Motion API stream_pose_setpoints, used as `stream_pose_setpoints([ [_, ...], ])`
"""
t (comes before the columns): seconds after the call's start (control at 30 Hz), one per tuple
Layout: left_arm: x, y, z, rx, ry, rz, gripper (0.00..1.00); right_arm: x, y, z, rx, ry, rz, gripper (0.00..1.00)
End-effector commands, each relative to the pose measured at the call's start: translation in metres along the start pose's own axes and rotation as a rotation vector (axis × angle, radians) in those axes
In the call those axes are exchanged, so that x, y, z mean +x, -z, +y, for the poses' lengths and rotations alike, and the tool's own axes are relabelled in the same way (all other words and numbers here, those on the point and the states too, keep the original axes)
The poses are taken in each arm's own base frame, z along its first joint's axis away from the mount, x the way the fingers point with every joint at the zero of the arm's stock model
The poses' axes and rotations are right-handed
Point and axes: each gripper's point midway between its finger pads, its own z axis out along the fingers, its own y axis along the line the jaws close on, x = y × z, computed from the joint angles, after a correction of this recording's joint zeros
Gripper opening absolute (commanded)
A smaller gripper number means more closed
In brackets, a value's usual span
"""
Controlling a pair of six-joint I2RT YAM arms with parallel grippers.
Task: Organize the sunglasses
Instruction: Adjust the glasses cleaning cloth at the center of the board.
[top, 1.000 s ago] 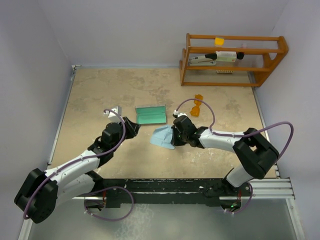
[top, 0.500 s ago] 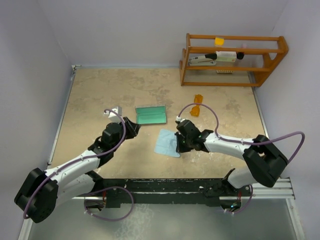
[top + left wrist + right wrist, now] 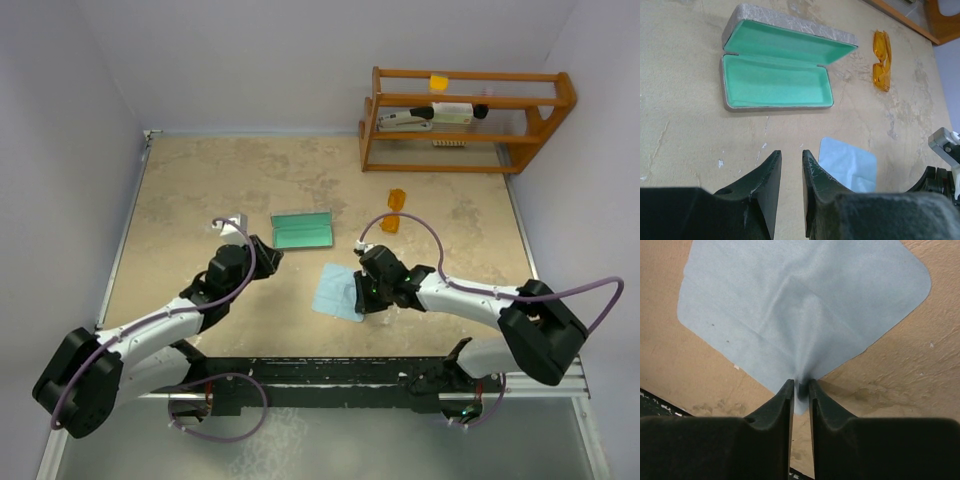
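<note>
Saw the sunglasses lying on the surface, near the front of the wooden rack and close to the right arm. Spotted them again in the left wrist view, off to the right of the grey case. Found that case lying open, green inside showing, lid tipped back, in the middle of the surface. Saw the blue cloth lying flat between the case and the near edge. Found the left gripper low and just near the case's front left corner, fingers spread a little and holding nothing. Found the right gripper at the cloth's right edge, fingers a little apart with a pulled-up corner of the cloth between them; could not tell if squeezing it or not. Noticed the right arm's purple cable looping up just beside the sunglasses. Saw bare surface to the left of the case, out to the left wall, and more behind it, up to the back wall. Saw a strip of bare surface between cloth and sunglasses too.
</note>
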Motion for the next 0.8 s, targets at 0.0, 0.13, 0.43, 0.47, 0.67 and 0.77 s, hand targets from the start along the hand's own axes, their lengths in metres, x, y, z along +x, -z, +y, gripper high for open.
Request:
stream_pose_setpoints([
  [0.0, -0.008, -0.004, -0.023, 0.075, -0.024, -0.010, 0.21, 0.005, 0.002, -0.006, 0.021, 0.011, -0.006, 0.24],
  [0.13, -0.005, -0.009, -0.035, 0.096, -0.079, 0.023, 0.22, -0.005, 0.008, -0.005, 0.027, 0.007, -0.051, 0.28],
  [0.43, 0.013, -0.028, -0.062, 0.135, -0.186, 0.081, 0.28, -0.026, 0.027, -0.015, 0.090, -0.038, -0.174, 0.28],
  [0.47, 0.019, -0.030, -0.065, 0.143, -0.200, 0.094, 0.28, -0.025, 0.028, -0.015, 0.087, -0.043, -0.178, 0.28],
  [0.67, 0.047, -0.041, -0.074, 0.146, -0.271, 0.149, 0.27, -0.032, 0.032, -0.025, 0.138, -0.088, -0.231, 0.28],
  [0.77, 0.057, -0.046, -0.077, 0.144, -0.291, 0.165, 0.26, -0.034, 0.030, -0.026, 0.150, -0.103, -0.241, 0.27],
])
